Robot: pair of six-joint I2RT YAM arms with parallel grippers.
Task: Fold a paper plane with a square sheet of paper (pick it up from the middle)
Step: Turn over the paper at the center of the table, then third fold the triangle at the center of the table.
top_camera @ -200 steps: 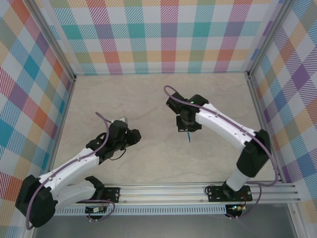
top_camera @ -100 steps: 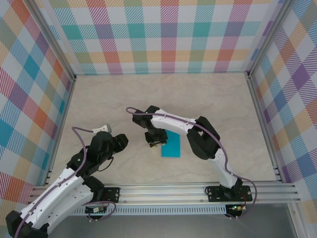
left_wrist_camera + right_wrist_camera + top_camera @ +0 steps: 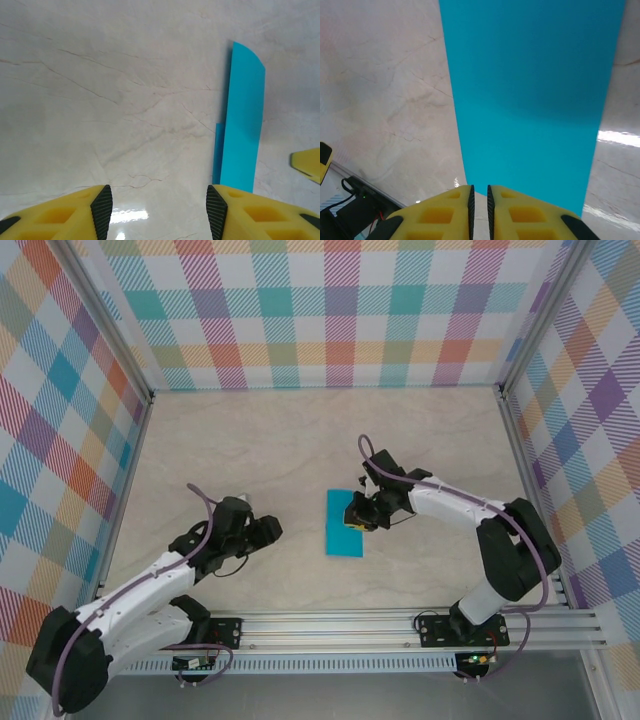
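Half a second ago the right gripper [image 3: 357, 512] reached over to the left side of the teal paper [image 3: 340, 536]; now it sits at the paper's right edge, jaws drawn to a thin slit. The folded paper lies mid-table, its upper layer bowed up (a second ago it hung pinched in that gripper). The left gripper [image 3: 266, 532] stands apart, jaws wide and empty. The right fingertips [image 3: 502, 210] do not nip the paper.
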